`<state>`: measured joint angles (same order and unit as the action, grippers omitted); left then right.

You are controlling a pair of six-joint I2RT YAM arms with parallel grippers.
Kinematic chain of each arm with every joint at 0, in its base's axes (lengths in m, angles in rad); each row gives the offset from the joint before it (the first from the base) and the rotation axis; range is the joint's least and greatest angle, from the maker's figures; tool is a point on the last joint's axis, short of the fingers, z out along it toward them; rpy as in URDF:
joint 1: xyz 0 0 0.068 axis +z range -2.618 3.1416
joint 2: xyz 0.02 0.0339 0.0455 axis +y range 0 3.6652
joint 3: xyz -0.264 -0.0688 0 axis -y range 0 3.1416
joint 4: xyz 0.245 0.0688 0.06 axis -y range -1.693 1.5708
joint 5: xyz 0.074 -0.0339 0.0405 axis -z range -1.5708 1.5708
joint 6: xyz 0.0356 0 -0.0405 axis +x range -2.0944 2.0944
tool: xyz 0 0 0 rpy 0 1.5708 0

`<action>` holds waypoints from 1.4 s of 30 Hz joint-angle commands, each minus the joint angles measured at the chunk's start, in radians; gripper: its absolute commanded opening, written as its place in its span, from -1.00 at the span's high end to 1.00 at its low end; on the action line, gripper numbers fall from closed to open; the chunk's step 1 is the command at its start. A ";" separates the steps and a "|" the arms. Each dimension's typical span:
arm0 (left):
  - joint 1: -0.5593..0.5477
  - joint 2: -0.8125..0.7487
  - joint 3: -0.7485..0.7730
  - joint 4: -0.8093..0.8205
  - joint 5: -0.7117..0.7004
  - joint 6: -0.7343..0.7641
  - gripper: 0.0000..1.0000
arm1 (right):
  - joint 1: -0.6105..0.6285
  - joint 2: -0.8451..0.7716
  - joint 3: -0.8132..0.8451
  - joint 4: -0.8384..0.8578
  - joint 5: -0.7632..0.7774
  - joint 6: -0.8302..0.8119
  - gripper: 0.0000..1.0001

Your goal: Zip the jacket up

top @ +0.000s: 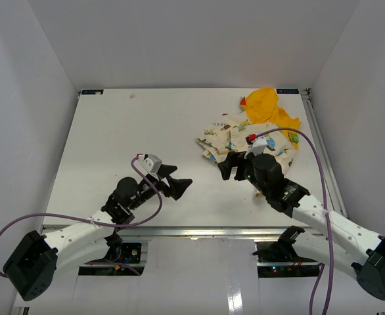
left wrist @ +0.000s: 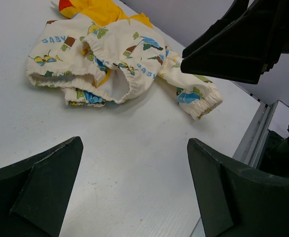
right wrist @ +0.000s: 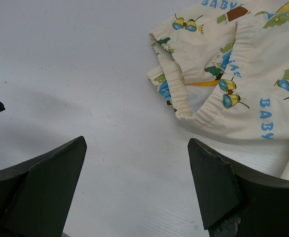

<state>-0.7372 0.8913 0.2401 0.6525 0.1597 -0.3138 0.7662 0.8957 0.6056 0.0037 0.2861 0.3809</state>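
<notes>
Presently, white tabletop (top: 133, 125) between pale grey walls (top: 22, 98); crumpled cream cartoon-print child's jacket (top: 226, 139) with yellow-orange hood lying far right, its near edge overlapped from above by the right gripper (top: 235, 165), fingers spread and empty, well apart from the left gripper (top: 178, 180), likewise spread; zipper seemingly buried in folds.

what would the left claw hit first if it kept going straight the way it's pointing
Most likely the right claw, after a stretch of bare table. The right claw hangs right on that line, at about the same height; depth is hard to judge.
</notes>
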 commanded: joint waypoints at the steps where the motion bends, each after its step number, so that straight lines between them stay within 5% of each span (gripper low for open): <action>1: -0.003 -0.011 -0.008 0.017 -0.019 0.014 -0.96 | 0.005 -0.011 0.001 0.047 0.039 -0.011 -0.80; 11: -0.004 -0.088 -0.034 -0.035 -0.191 0.041 -0.96 | -0.081 0.139 0.199 -0.064 0.277 0.041 -0.80; 18: -0.002 -0.150 -0.056 -0.062 -0.319 0.028 -0.96 | -0.347 0.497 0.465 -0.156 0.128 0.078 -0.80; 22: -0.002 -0.137 -0.049 -0.067 -0.313 0.022 -0.96 | -0.384 0.714 0.598 -0.160 0.029 0.074 -0.81; 33: -0.002 -0.072 -0.028 -0.084 -0.398 0.006 -0.96 | -0.326 1.080 0.718 -0.086 -0.177 -0.083 -0.91; 42: -0.001 -0.044 -0.019 -0.128 -0.532 -0.027 -0.96 | -0.053 0.988 0.466 0.076 -0.139 -0.207 -0.74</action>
<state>-0.7372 0.8554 0.1921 0.5529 -0.2814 -0.3148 0.5765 1.9503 1.2020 0.0140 0.2145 0.2401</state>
